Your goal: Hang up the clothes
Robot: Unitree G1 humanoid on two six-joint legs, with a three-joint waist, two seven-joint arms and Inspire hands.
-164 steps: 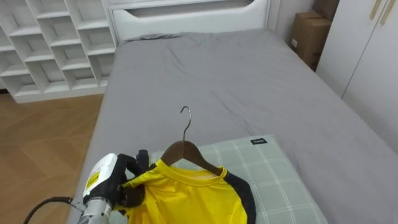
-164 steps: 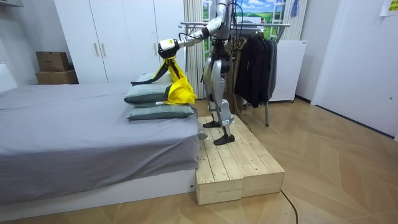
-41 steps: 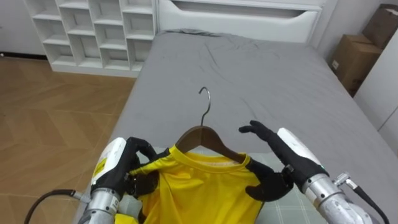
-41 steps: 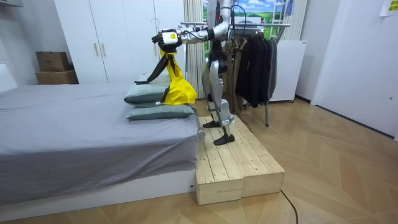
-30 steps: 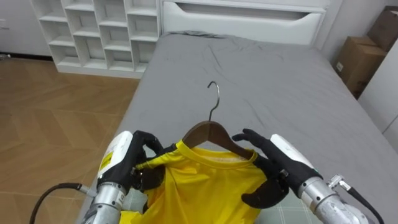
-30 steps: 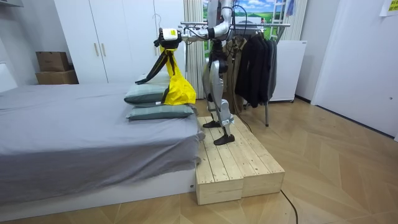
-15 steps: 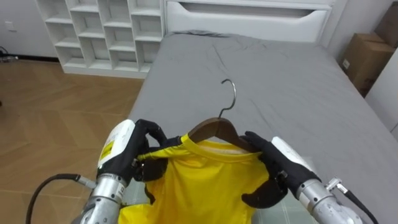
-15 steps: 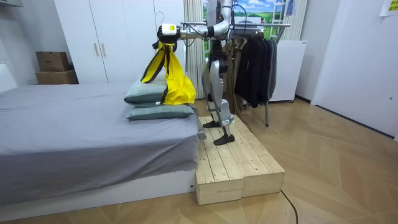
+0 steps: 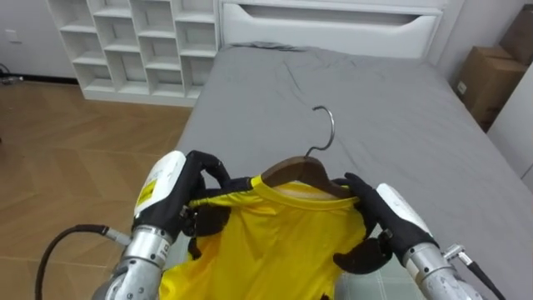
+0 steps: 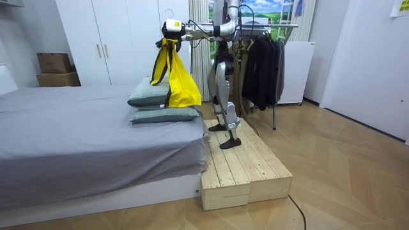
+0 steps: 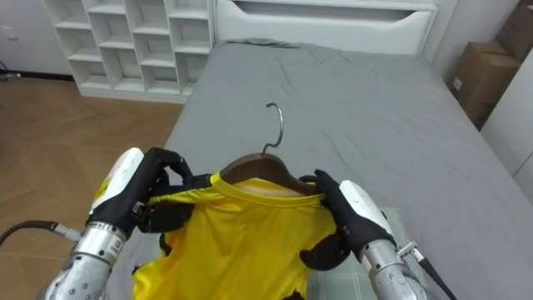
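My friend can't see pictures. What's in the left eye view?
The robot's left hand and right hand hold a yellow shirt on a wooden hanger above a grey bed. White shelves stand behind.

We see a yellow shirt [image 9: 275,237] with black trim, a brown hanger [image 9: 293,169], plain grey bed [image 9: 391,117], white shelves [image 9: 125,42].

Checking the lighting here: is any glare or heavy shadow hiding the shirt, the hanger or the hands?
Left eye view: even light and no glare; the yellow shirt, the hanger hook, and the left hand and right hand gripping the shirt's shoulders all stand out against the grey bed. Room view: flat indoor light, with the shirt bright against the white wardrobe.
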